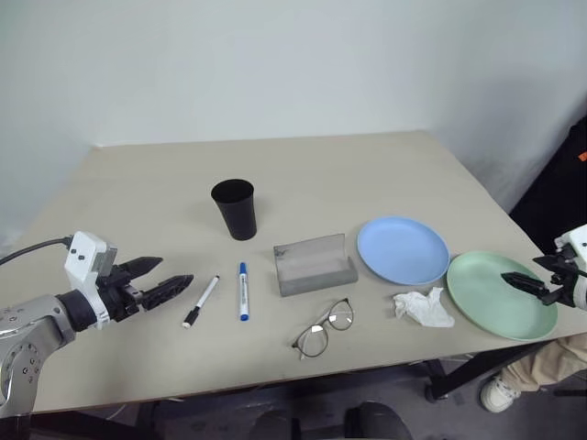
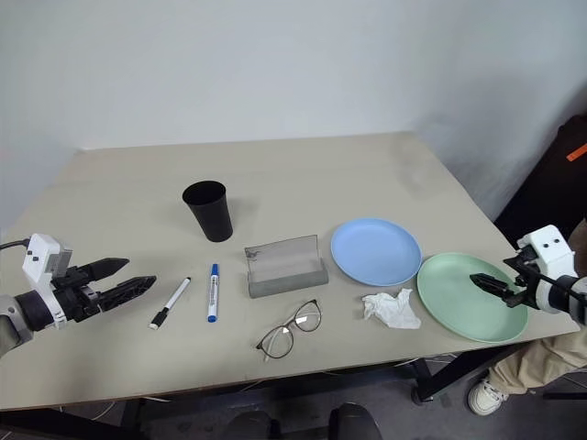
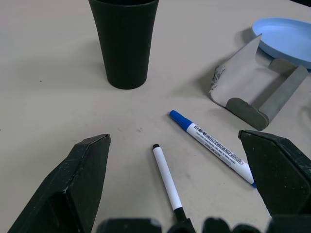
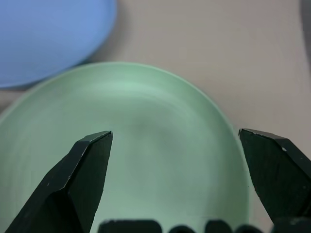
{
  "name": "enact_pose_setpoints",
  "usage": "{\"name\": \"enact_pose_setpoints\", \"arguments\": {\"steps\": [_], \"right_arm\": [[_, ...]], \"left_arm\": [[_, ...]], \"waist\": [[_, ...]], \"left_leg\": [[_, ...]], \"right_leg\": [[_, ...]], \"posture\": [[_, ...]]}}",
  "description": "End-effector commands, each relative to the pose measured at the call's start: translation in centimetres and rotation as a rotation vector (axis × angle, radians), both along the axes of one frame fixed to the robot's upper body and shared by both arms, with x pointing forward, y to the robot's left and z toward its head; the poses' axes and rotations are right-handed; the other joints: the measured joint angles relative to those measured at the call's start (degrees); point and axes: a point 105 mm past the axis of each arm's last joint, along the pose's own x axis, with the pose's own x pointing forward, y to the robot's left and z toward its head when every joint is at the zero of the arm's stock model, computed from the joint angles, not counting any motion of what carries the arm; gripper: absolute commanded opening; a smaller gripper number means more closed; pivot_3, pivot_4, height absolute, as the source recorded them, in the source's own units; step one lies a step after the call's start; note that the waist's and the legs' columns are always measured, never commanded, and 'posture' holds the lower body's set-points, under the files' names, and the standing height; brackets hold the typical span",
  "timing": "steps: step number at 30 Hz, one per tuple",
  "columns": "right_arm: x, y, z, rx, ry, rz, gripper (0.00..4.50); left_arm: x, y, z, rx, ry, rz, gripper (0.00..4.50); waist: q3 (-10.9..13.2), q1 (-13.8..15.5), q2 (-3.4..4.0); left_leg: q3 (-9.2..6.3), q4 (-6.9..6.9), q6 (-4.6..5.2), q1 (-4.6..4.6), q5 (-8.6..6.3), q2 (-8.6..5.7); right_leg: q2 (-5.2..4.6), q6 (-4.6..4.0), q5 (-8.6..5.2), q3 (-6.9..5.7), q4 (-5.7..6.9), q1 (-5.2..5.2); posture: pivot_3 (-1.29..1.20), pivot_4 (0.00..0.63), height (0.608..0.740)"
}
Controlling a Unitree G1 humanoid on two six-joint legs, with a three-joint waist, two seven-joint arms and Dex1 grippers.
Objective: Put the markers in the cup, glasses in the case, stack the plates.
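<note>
Both grippers spread, empty: left gripper (image 1: pixel 165 280) beside black-capped white marker (image 1: pixel 201 301) near worktop's front edge; right gripper (image 2: pixel 488 286) over mint green round plate (image 2: pixel 468 297) overhanging the front-right corner. Risk: nudging the plate off the worktop.

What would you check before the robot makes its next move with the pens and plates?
1. Left gripper open and empty, aimed at the black-capped marker: ok.
2. Blue-capped marker lying apart from it, free to grasp: ok.
3. Cup upright, mouth up: ok.
4. Case open for the glasses: ok.
5. Right gripper open over the green plate: ok.
6. Blue plate bare for stacking; tissue lies beside both plates, touching or not: cannot tell.
</note>
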Motion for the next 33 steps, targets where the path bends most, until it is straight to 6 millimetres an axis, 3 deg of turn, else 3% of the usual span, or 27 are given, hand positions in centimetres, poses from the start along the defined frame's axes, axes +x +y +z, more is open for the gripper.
{"name": "enact_pose_setpoints", "arguments": {"steps": [1, 19, 23, 33], "right_arm": [[-0.5, -2.7, 1.1, -0.023, -0.02, -0.085, 4.49], [-0.2, -3.4, -3.6, 0.219, 0.077, -0.277, 4.49], [-0.1, -3.2, -4.1, 0.266, 0.087, -0.312, 3.58], [0.4, -3.8, -3.5, 0.456, 0.059, -0.459, 0.01]], "left_arm": [[-0.4, -0.3, 1.1, 0.01, -0.043, -0.027, 4.5], [-1.9, -0.4, 0.7, -0.004, -0.037, -0.02, 4.5], [-1.9, -0.4, 0.7, -0.003, -0.036, -0.016, 4.5], [-1.8, -0.5, 0.5, -0.005, -0.037, -0.004, 4.5]], "waist": [[0.0, 0.0, 0.03], [0.0, -1.2, 0.1], [0.0, -1.2, 0.1], [-0.1, -1.5, 0.04]], "left_leg": [[0.02, 0.0, 0.01, 0.01, 0.0, -0.01], [0.04, 0.0, 0.04, 0.0, 0.01, -0.02], [0.07, 0.0, 0.04, 0.02, 0.01, -0.02], [0.06, -0.01, 0.06, 0.05, 0.0, -0.01]], "right_leg": [[-0.01, 0.0, 0.0, 0.01, 0.0, 0.0], [0.02, 0.01, 0.01, 0.13, 0.02, 0.02], [0.02, 0.01, 0.01, 0.15, 0.02, 0.04], [0.05, 0.01, 0.02, 0.16, 0.02, 0.07]], "posture": [[0.0, 0.0, 0.74], [0.0, 0.0, 0.74], [0.0, 0.0, 0.74], [0.0, 0.0, 0.74]]}}
